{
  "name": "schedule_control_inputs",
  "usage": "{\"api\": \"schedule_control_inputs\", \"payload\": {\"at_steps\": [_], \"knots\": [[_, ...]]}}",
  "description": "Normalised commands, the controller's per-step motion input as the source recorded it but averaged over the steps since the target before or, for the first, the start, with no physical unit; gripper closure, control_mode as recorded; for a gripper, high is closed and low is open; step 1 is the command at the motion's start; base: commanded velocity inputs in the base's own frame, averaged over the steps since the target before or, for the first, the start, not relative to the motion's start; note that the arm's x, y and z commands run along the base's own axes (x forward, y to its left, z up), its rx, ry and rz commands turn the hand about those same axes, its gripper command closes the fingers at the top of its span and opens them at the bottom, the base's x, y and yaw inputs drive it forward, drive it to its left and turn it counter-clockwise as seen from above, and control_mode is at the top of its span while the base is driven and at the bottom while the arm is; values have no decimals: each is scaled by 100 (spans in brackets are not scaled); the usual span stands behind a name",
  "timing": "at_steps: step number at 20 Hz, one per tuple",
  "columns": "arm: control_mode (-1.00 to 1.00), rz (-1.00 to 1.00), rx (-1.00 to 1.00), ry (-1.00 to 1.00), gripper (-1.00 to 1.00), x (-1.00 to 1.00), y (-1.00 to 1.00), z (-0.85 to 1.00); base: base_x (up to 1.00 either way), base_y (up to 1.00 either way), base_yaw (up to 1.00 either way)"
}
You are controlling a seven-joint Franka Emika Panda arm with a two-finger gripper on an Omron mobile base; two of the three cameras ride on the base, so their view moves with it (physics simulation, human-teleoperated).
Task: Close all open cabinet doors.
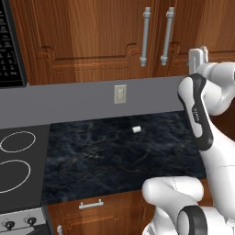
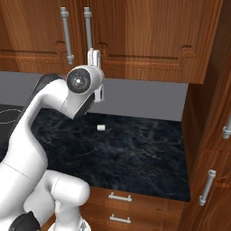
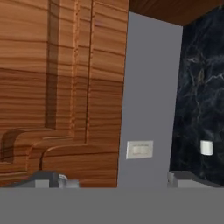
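The fingers (image 3: 113,177) stand spread apart, gripping nothing, raised close before the lower edge of the cabinet doors (image 1: 105,36). One tip lies against the wood, the other over the dark counter. Past them a switch plate (image 3: 140,149) sits; a small white cylinder (image 1: 136,130) lies on the dark surface (image 1: 119,156) below.

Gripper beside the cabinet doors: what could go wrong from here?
The gripper sits close to the lower edge of a cabinet door, near its handle; a sideways move could hook the handle or scrape the wood. If the arm drops, it might knock the small white piece lying on the counter.
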Motion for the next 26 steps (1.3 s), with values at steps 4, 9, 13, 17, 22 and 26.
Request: {"api": "schedule_control_inputs", "payload": {"at_steps": [4,9,13,17,22,26], "knots": [[-100,0,0,3,-100,-44,6,-9,0,0,0],[-100,11,-15,2,-100,-36,6,-12,0,0,0],[-100,17,-29,0,-100,-43,11,-21,0,0,0],[-100,23,-44,0,-100,-38,20,-19,0,0,0],[-100,30,-48,2,-100,-23,31,-14,0,0,0],[-100,28,-64,9,-100,-15,45,-10,0,0,0]]}}
